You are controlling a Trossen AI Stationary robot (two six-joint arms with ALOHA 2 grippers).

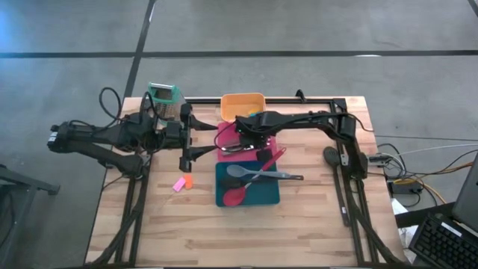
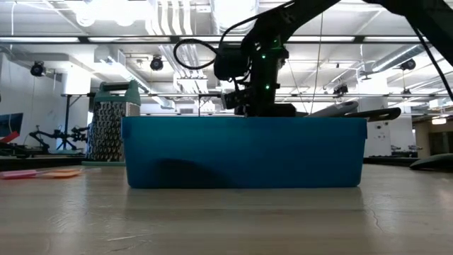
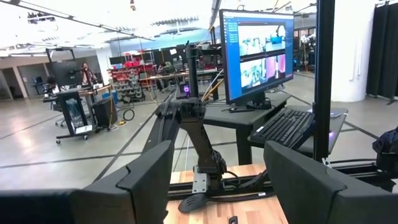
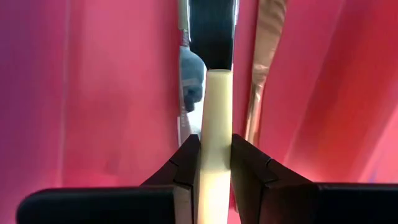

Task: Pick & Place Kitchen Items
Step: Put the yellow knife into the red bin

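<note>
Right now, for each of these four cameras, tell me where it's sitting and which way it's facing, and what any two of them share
High view: above the table, looking straight down; left arm waits at the left gripper, right gripper over the pink tray.
Low view: table height, looking level at the teal tray; right arm descends behind it.
Left wrist view: faces the room past its open fingers.
Right wrist view: looks down into the pink tray, fingers clamping a cream handle.
Shared: high and low views both show the grater.

Right claw [image 1: 240,146] pinched shut, arm reaching across; left claw [image 1: 187,142] spread wide, idle.
</note>
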